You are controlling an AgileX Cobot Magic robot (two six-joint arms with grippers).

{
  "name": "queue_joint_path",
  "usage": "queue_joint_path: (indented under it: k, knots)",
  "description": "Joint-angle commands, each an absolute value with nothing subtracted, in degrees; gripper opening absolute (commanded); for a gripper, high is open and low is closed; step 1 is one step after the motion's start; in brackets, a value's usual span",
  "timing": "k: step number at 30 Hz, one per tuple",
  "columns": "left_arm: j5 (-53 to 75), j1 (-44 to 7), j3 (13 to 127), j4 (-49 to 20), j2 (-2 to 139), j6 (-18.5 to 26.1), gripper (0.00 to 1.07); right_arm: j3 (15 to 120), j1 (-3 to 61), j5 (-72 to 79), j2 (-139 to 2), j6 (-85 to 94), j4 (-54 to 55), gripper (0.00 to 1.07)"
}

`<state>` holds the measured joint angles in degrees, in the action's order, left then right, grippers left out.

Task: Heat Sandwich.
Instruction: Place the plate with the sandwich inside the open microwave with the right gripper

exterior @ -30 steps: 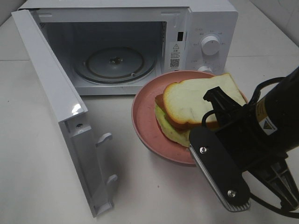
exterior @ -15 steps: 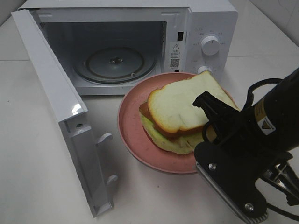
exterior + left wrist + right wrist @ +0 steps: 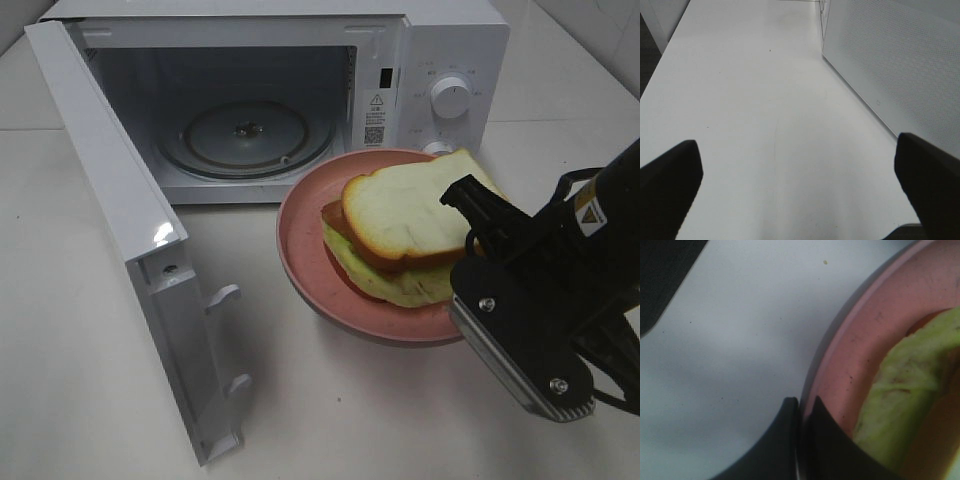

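Plate (image 3: 300, 245): the right gripper (image 3: 801, 406) hid its right rim in the high view; the right wrist view cut it off at the picture's edges.
Sandwich (image 3: 400, 210): its right corner lay behind the gripper; up close it was blurred green and red filling and some brown bread, the rest out of frame.
Right gripper: its own body hid its grip on the rim from above.
Left gripper (image 3: 796, 145): only two dark finger ends showed, cut off by the picture's edges.
Microwave (image 3: 440, 40): the top was cut off; its label (image 3: 376, 118) was too small to read.
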<state>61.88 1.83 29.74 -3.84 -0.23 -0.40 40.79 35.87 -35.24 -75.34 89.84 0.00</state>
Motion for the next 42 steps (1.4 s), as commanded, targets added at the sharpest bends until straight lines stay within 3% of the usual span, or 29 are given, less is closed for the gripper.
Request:
queue_joint_path:
  k: [1, 16, 42]
  knots:
    - [61.36, 2.12, 29.68, -3.95, -1.15, -0.40, 1.00, 40.85, 34.38, -33.58, -74.83, 90.93, 0.69, 0.00]
    - [61.36, 2.12, 29.68, -3.95, -1.15, -0.40, 1.00, 43.14, 35.01, -32.89, -76.72, 92.30, 2.64, 0.00]
    - [61.36, 2.12, 29.68, -3.95, -1.15, -0.40, 1.00, 62.22, 36.15, -34.61, -94.48, 93.91, 3.67, 0.00]
